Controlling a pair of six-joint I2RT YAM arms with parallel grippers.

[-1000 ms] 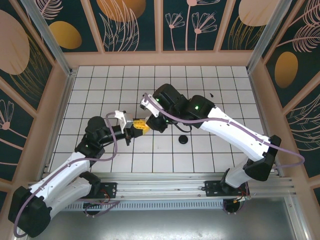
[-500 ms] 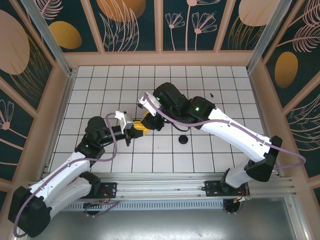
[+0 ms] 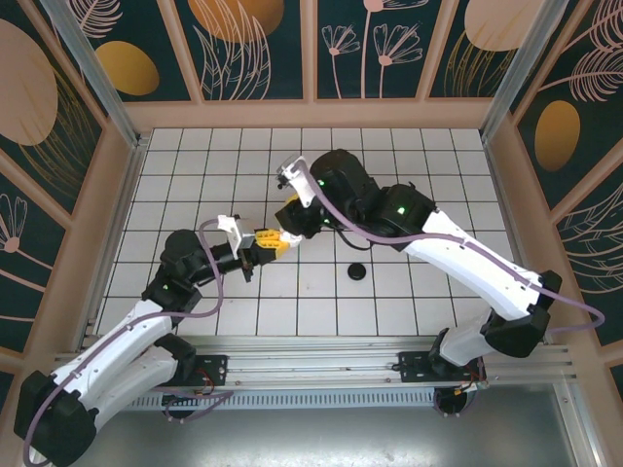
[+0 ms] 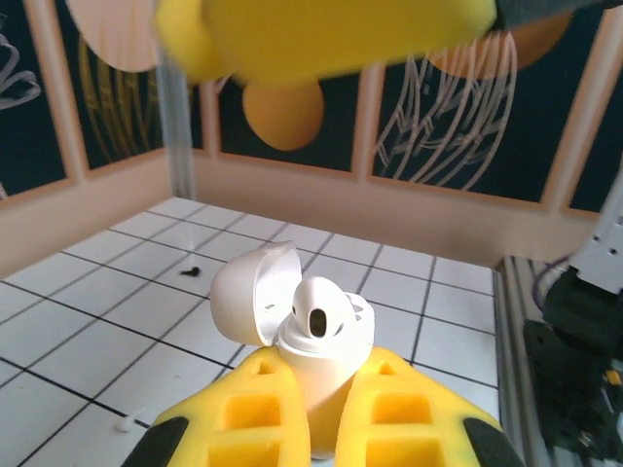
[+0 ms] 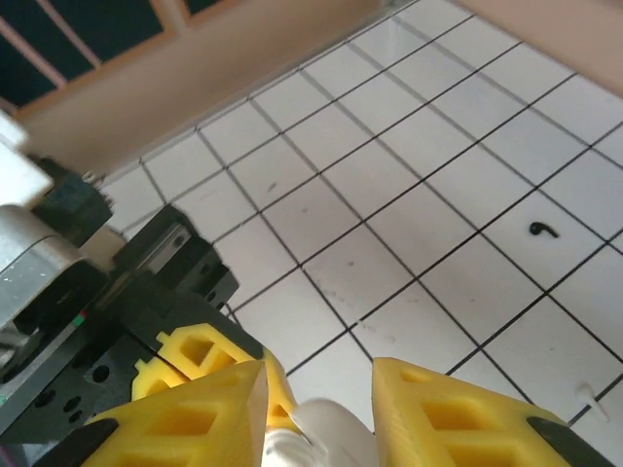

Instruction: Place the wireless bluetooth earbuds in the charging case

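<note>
Parting over the last second: right jaws, now apart, lifted to 1 o'clock of charging case (image 4: 243, 292); left jaws clamped on case base, lid open. White earbud (image 4: 318, 308) seated inside; black earbud (image 3: 413, 184) loose on desk (image 3: 195, 165) at case's 2 o'clock, likely next

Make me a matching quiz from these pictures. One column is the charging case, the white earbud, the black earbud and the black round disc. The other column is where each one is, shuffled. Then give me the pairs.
Column one
1. charging case
2. white earbud
3. black earbud
4. black round disc

Column two
A. sitting in the open case
B. on the table, just on the near side of the right arm
C. loose on the table, toward its far right
D. clamped in the left pincer

Pairs: 1-D, 2-A, 3-C, 4-B
</note>
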